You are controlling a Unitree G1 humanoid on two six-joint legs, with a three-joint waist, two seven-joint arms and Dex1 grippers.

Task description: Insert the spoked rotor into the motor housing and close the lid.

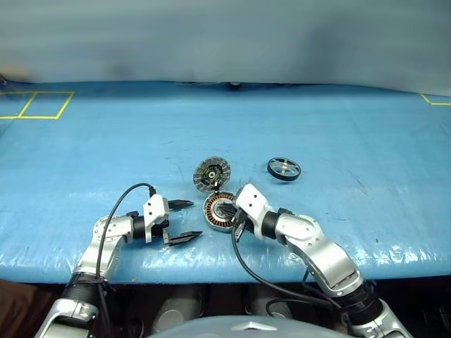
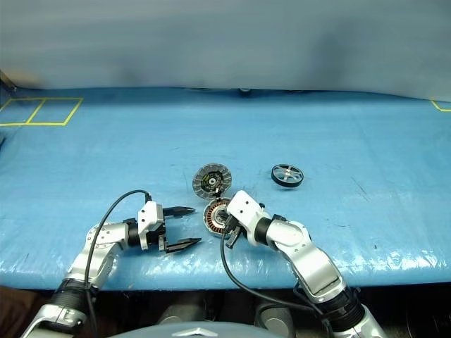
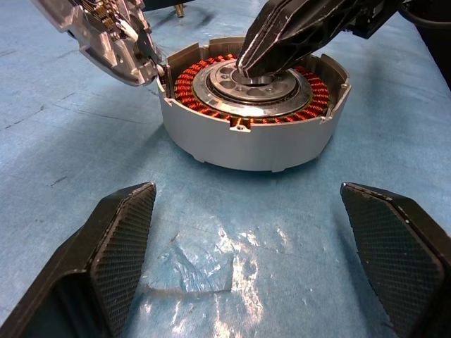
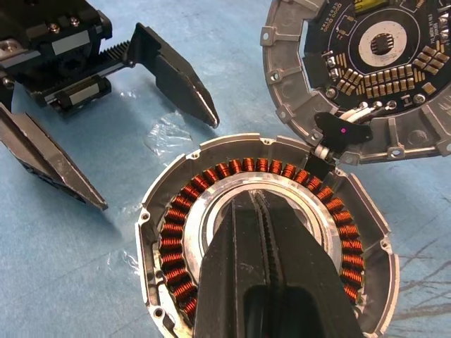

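covering the whole work surface is a blue plastic sheet (image 1: 338, 127), wrinkled and glossy, with yellow tape squares (image 1: 39, 105) at its far left corner and a pale grey wall (image 1: 225, 35) behind it. near the front edge on the left, the left gripper (image 1: 182, 222) lies low over the sheet with its two black fingers spread wide and nothing between them, pointing across toward the motor housing (image 1: 220, 211) just beside it. the housing sits flat on the sheet with its open mouth facing up; inside it a ring of copper-coloured windings (image 4: 176, 260) circles a silver centre (image 3: 246, 88), and no wheel lies in it. the lid (image 1: 212, 172), joined at the housing's far edge, stands swung open and tilted back, its inner face with a pale segmented ring and dark centre showing toward the robot. the right gripper (image 4: 262, 218) has its fingers pressed together on nothing, its tip resting down on the silver centre of the housing. farther right and well apart, the spoked rotor (image 1: 284, 168) lies flat on the sheet, black rim around shiny spokes.
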